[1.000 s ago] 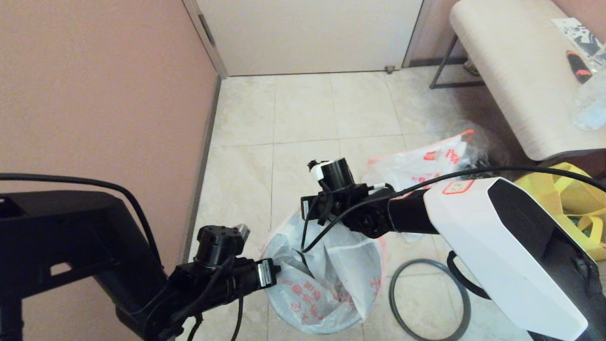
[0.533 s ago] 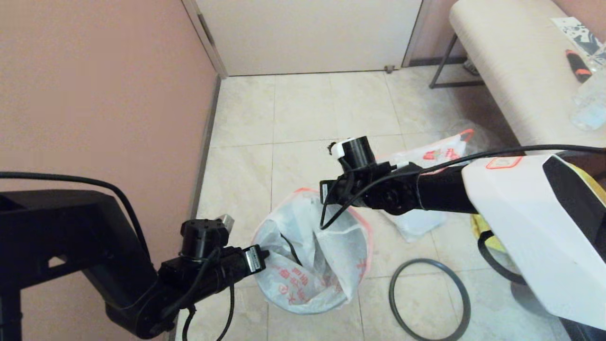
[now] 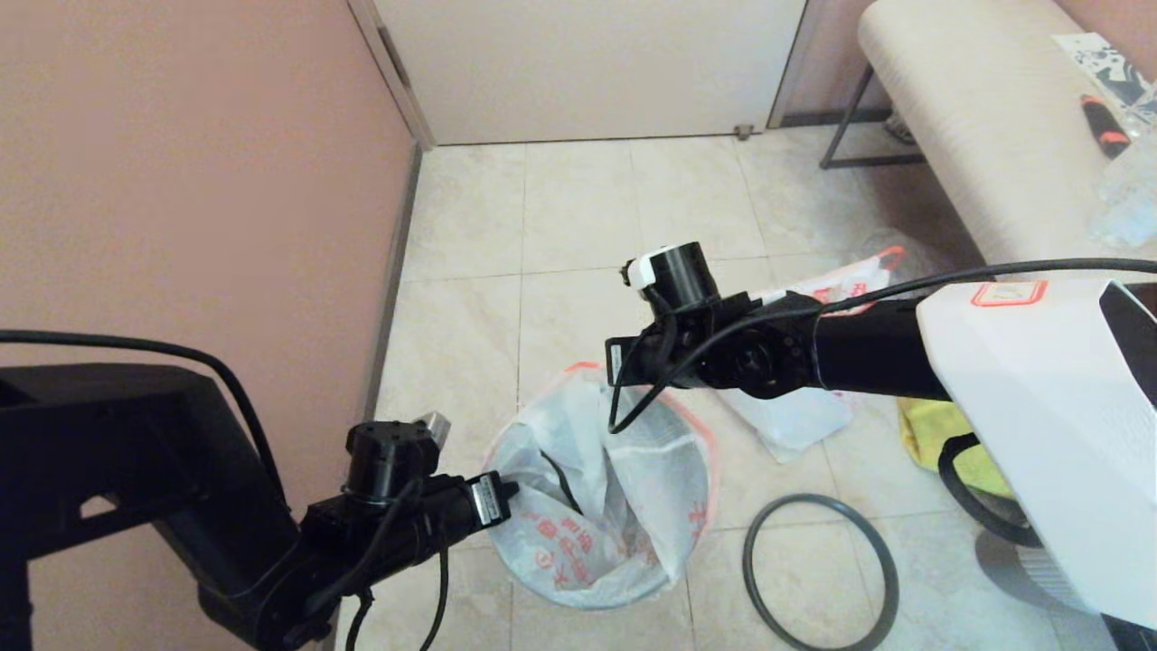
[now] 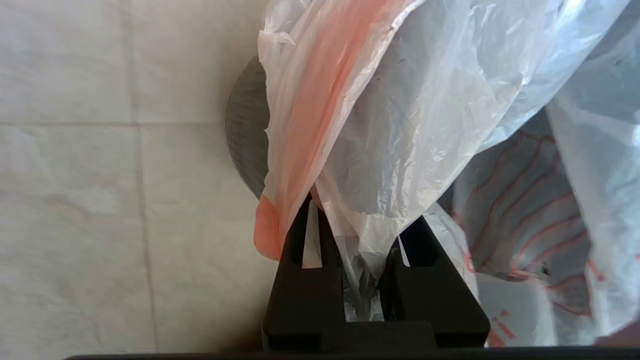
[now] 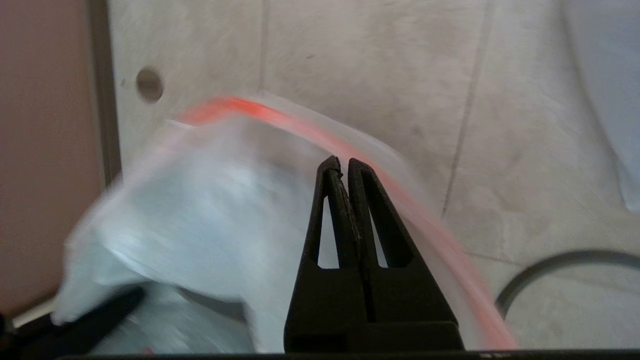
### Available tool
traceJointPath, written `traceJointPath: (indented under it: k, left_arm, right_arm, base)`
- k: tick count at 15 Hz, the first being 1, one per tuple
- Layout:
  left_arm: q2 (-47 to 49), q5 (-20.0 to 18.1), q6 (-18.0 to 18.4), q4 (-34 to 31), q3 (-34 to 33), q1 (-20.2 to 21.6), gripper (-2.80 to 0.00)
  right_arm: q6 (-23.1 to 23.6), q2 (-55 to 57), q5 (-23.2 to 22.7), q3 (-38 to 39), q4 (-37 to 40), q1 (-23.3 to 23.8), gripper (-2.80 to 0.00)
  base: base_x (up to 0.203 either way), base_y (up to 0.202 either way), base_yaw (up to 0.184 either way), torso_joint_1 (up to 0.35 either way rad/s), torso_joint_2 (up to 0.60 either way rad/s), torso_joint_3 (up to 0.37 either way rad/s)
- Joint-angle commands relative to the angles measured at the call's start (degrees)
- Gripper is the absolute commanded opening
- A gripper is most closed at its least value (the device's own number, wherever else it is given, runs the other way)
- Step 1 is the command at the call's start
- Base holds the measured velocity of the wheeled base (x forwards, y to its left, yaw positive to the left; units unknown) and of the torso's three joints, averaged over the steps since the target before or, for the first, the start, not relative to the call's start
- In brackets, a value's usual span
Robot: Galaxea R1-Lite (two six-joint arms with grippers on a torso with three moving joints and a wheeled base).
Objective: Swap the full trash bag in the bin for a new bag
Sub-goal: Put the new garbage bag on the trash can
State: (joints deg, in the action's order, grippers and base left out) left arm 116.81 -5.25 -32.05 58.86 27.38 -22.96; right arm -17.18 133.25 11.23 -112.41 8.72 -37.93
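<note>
While left pincer (image 4: 367,260) pinches the new bag (image 3: 615,488), right pincer (image 5: 344,167) hovers shut.

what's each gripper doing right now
Left gripper: closed on the new bag's bunched edge at the bin.
Right gripper: shut over the new bag's mouth; whether it pinches plastic cannot be told.

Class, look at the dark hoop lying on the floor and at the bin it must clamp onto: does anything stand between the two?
No. The right claw hangs over the bin's mouth, and the new bag's orange-trimmed edge stands up above it, held by the left claw. The hoop lies on bare floor beside the bin.
</note>
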Motion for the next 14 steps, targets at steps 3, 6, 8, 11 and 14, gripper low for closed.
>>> traceJointPath:
  k: [3,6,8,11,14]
  left_arm:
    - [-0.4,-0.4,0.1,0.4,-0.8,-1.3,-2.8]
    - [-0.6,-0.3,0.2,0.6,-1.4,-2.1,-2.8]
    - [-0.8,-0.3,0.2,0.6,-1.5,-2.6,-2.8]
    - [-1.1,-0.3,0.2,0.6,-2.0,-2.8,-2.8]
    - [-1.1,-0.3,0.2,0.6,-2.0,-2.8,-2.8]
  right_arm:
    - [0.5,2.7,-1.7,-0.2,-1.6,-1.5,-2.8]
    - [0.7,3.1,-1.8,-0.2,-3.7,-1.7,-2.8]
    - [0.7,3.2,-1.9,-0.2,-3.8,-1.7,-2.8]
    - [0.7,3.7,-1.9,-0.2,-4.0,-1.7,-2.8]
    - [0.6,2.7,-2.0,-0.2,-4.4,-1.9,-2.8]
  base:
    - [0.0,0.0,0.0,0.0,0.0,0.0]
    - [0.0,0.0,0.0,0.0,0.0,0.0]
    - [0.0,0.0,0.0,0.0,0.0,0.0]
    - [0.0,0.0,0.0,0.0,0.0,0.0]
    - [0.0,0.0,0.0,0.0,0.0,0.0]
